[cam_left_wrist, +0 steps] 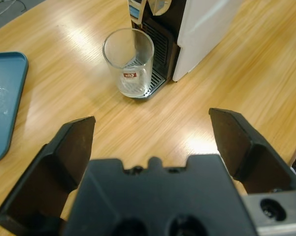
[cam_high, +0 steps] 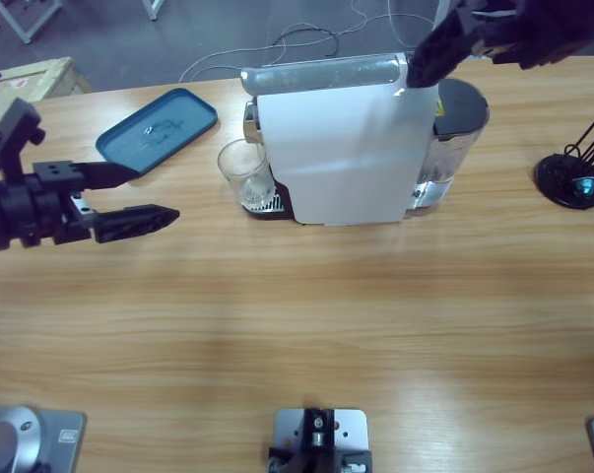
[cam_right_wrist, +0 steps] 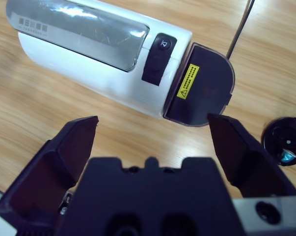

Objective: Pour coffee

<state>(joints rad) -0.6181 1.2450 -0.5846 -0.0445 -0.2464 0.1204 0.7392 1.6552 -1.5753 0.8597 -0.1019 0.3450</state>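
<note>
While the white coffee machine (cam_high: 341, 148) sits near the back of the wooden worktop (cam_high: 297, 325), a small clear glass (cam_high: 245, 172) stands on its black drip tray (cam_left_wrist: 155, 81), right under the spout at the machine's front end. The glass has a small red label and looks about empty; coffee can't be made out in it from the left wrist view. The left hand (cam_high: 129, 197) comes in from the left edge w/ its two black jaws spread wide, holding nothing, pointing at the glass but well apart from it. A blue tray (cam_high: 157, 128) lies flat on the worktop just behind that hand, to the left of the glass. The right hand (cam_high: 444, 49) hangs over the machine's top at the back right, jaws wide apart, gripping nothing. In the right wrist view it looks down on the machine's silver lid, a black button (cam_right_wrist: 157, 56) and the dark water tank (cam_right_wrist: 201, 86) w/ a yellow sticker. A black round stand (cam_high: 570, 180) sits at the far right of the worktop.
</note>
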